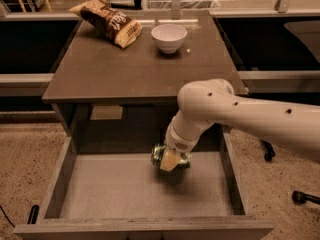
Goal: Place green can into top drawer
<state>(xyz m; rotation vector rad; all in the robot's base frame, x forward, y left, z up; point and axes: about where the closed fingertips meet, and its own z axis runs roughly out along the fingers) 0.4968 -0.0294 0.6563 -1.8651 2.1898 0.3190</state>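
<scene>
End effector (171,162) pinches shiny cylindrical green can (158,157) low inside flat-bottomed wooden top drawer (125,190)

Tabletop (125,69): dark brown. A brown snack bag (109,21) lies at its rear left. A white bowl (169,36) stands upright near the bag, not touching it. Speckled floor (20,144) alongside. Pincer (171,159) sits below the tabletop's front edge.
</scene>
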